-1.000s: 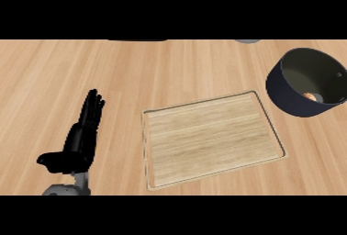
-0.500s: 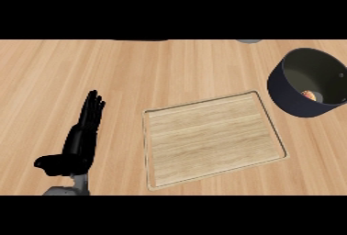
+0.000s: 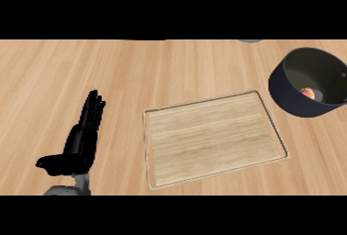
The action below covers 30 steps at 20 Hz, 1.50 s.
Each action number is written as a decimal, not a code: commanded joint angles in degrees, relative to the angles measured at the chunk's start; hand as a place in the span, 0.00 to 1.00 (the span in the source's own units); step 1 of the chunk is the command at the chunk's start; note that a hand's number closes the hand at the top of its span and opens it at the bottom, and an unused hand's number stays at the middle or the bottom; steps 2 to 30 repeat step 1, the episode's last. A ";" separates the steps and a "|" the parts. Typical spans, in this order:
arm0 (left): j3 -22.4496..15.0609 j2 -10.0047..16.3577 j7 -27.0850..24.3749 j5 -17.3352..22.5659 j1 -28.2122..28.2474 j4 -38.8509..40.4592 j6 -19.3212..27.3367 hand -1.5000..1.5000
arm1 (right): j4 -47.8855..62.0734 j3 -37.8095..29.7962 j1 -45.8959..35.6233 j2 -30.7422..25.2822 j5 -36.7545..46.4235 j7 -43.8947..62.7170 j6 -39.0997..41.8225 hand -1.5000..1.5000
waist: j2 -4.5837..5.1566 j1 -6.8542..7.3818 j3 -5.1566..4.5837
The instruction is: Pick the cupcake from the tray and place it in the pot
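Soft, even light from above keeps the pale wooden counter (image 3: 169,69) bright across the frame. The light rectangular wooden tray (image 3: 213,137) at centre shows 1 thin shadow line inside its left and lower rim. At upper right, the dark blue round pot (image 3: 291,98) has a shaded outer wall, a paler lit inside, and leans outward toward the edge. The black left hand (image 3: 81,142), lower left, reads almost as a silhouette.

No readable text, labels or numbers anywhere in view.
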 commanded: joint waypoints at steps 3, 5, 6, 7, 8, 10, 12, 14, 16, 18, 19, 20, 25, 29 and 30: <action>0.94 0.65 -0.75 0.93 0.60 1.04 -1.17 0.50 | 0.67 -2.44 2.01 -2.38 -2.18 -0.42 0.84 0.00 | 0.02 -0.36 0.04; 0.94 0.65 -0.75 0.93 0.60 1.04 -1.17 0.50 | 0.67 -2.44 2.01 -2.38 -2.18 -0.42 0.84 0.00 | 0.02 -0.36 0.04; 0.94 0.65 -0.75 0.93 0.60 1.04 -1.17 0.50 | 0.67 -2.44 2.01 -2.38 -2.18 -0.42 0.84 0.00 | 0.02 -0.36 0.04; 0.94 0.65 -0.75 0.93 0.60 1.04 -1.17 0.50 | 0.67 -2.44 2.01 -2.38 -2.18 -0.42 0.84 0.00 | 0.02 -0.36 0.04; 0.94 0.65 -0.75 0.93 0.60 1.04 -1.17 0.50 | 0.67 -2.44 2.01 -2.38 -2.18 -0.42 0.84 0.00 | 0.02 -0.36 0.04; 0.94 0.65 -0.75 0.93 0.60 1.04 -1.17 0.50 | 0.67 -2.44 2.01 -2.38 -2.18 -0.42 0.84 0.00 | 0.02 -0.36 0.04; 0.94 0.65 -0.75 0.93 0.60 1.04 -1.17 0.50 | 0.67 -2.44 2.01 -2.38 -2.18 -0.42 0.84 0.00 | 0.02 -0.36 0.04; 0.94 0.65 -0.75 0.93 0.60 1.04 -1.17 0.50 | 0.67 -2.44 2.01 -2.38 -2.18 -0.42 0.84 0.00 | 0.02 -0.36 0.04; 0.94 0.65 -0.75 0.93 0.60 1.04 -1.17 0.50 | 0.67 -2.44 2.01 -2.38 -2.18 -0.42 0.84 0.00 | 0.02 -0.36 0.04; 0.94 0.65 -0.75 0.93 0.60 1.04 -1.17 0.50 | 0.67 -2.44 2.01 -2.38 -2.18 -0.42 0.84 0.00 | 0.02 -0.36 0.04; 0.94 0.65 -0.75 0.93 0.60 1.04 -1.17 0.50 | 0.67 -2.44 2.01 -2.38 -2.18 -0.42 0.84 0.00 | 0.02 -0.36 0.04; 0.94 0.65 -0.75 0.93 0.60 1.04 -1.17 0.50 | 0.67 -2.44 2.01 -2.38 -2.18 -0.42 0.84 0.00 | 0.02 -0.36 0.04; 0.94 0.65 -0.75 0.93 0.60 1.04 -1.17 0.50 | 0.67 -2.44 2.01 -2.38 -2.18 -0.42 0.84 0.00 | 0.02 -0.36 0.04; 0.94 0.65 -0.75 0.93 0.60 1.04 -1.17 0.50 | 0.67 -2.44 2.01 -2.38 -2.18 -0.42 0.84 0.00 | 0.02 -0.36 0.04; 0.94 0.65 -0.75 0.93 0.60 1.04 -1.17 0.50 | 0.67 -2.44 2.01 -2.38 -2.18 -0.42 0.84 0.00 | 0.02 -0.36 0.04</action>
